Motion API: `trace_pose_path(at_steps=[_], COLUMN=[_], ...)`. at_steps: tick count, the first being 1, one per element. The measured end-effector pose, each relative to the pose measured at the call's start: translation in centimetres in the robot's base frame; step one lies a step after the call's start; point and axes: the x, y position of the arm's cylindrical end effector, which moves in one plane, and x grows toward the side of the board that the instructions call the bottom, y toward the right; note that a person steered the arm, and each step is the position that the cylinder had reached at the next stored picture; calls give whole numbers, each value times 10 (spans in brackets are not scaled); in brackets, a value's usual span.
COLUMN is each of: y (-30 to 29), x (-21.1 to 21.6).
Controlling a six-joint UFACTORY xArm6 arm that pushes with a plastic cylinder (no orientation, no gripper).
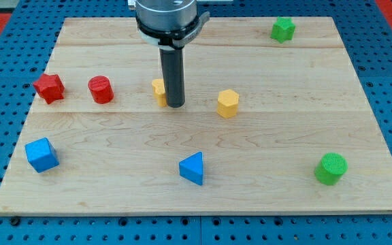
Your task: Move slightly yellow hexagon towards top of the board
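The yellow hexagon [228, 103] lies near the board's middle, a little to the view's right of centre. My tip [175, 105] rests on the board to the hexagon's left, apart from it. A second yellow block [158, 90] sits right against the rod's left side, partly hidden by it, so its shape is unclear. The rod comes down from the view's top.
A red star-shaped block [49, 88] and a red cylinder [101, 89] lie at the left. A blue cube [41, 154] is at the lower left, a blue triangle [192, 168] at the bottom middle. A green cylinder [331, 168] is lower right, a green star-shaped block [283, 29] upper right.
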Motion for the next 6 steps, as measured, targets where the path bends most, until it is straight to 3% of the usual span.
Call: trace_pose_path(at_steps=[1,2,4,5,6], y=[3,59,71,76,79], x=[60,102,28,11,33])
